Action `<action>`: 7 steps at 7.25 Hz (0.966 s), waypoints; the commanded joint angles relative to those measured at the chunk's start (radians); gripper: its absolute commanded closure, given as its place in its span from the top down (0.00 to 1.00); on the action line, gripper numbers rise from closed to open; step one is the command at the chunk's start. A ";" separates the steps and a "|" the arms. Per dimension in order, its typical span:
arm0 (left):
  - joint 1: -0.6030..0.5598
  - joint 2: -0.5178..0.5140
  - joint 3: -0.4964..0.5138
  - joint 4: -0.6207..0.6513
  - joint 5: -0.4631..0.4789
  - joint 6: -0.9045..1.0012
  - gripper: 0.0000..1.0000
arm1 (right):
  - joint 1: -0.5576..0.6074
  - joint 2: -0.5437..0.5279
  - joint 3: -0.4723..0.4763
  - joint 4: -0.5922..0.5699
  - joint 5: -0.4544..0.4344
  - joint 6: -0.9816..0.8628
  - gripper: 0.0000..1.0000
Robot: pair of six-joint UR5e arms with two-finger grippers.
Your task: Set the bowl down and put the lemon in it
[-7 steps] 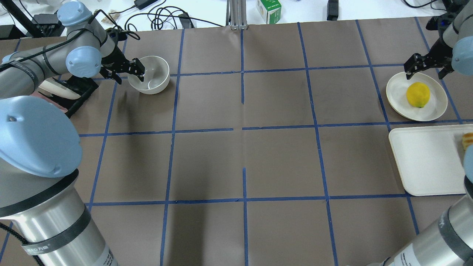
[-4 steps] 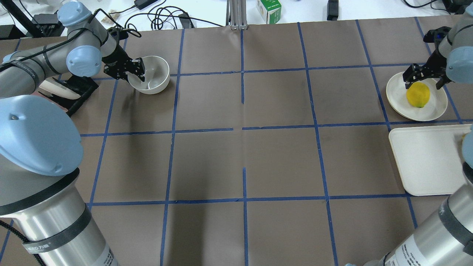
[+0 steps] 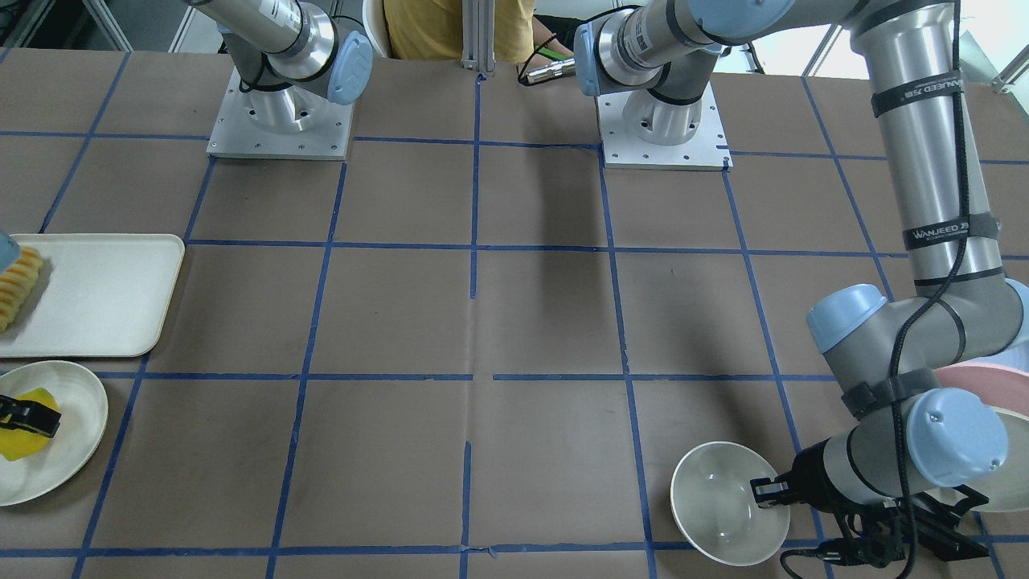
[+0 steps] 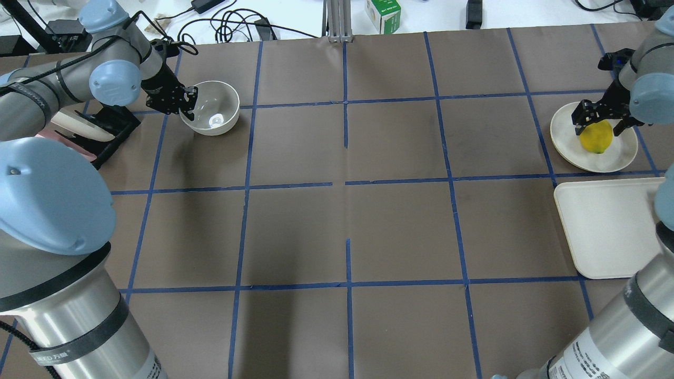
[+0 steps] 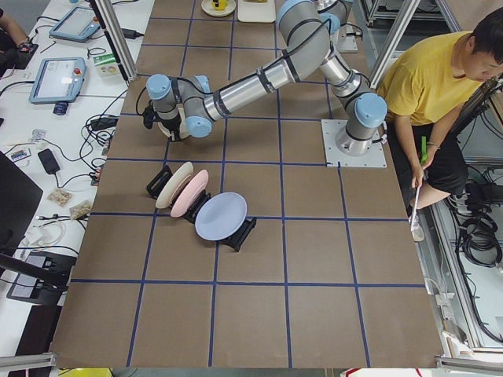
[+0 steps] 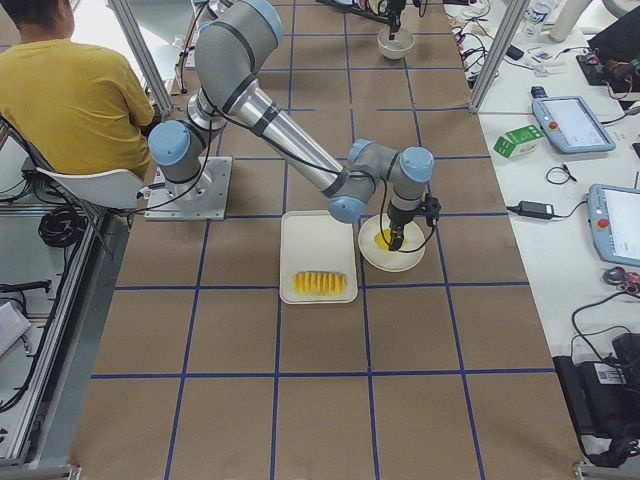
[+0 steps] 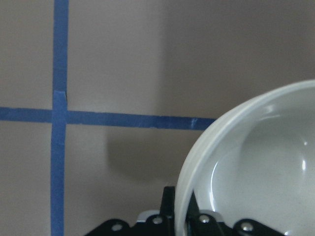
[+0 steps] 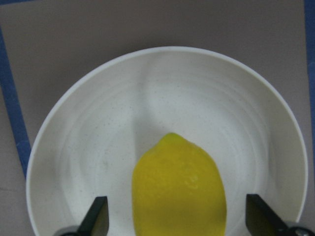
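Note:
The off-white bowl (image 4: 213, 108) stands at the far left of the table, on the right in the front view (image 3: 723, 503). My left gripper (image 4: 188, 104) is shut on its near rim, one finger inside and one outside; the left wrist view shows the rim (image 7: 197, 167) pinched between the fingers (image 7: 169, 204). The yellow lemon (image 4: 596, 138) lies on a shallow white plate (image 4: 566, 131) at the far right. My right gripper (image 4: 600, 120) is open and low over the lemon, its fingers (image 8: 98, 216) standing on either side of the lemon (image 8: 179, 184) without touching it.
A white tray (image 4: 605, 226) lies next to the plate, with a ridged piece of bread on it. A black rack with pink, white and blue plates (image 5: 196, 204) stands beside the bowl. A person in yellow (image 5: 428, 78) sits behind the robot bases.
My right gripper has come down from behind the plate to straddle the lemon. My left gripper has closed on the bowl's rim and the bowl has shifted slightly left.

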 commanded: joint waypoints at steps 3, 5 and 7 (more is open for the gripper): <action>-0.151 0.113 -0.011 -0.123 -0.013 -0.096 0.00 | 0.001 -0.062 -0.006 0.083 -0.020 0.052 0.00; -0.268 0.158 -0.064 -0.144 -0.057 -0.151 0.00 | 0.004 -0.218 -0.010 0.271 -0.003 0.052 0.00; -0.336 0.187 -0.200 -0.013 -0.138 -0.189 0.00 | 0.016 -0.317 -0.008 0.386 0.065 0.053 0.00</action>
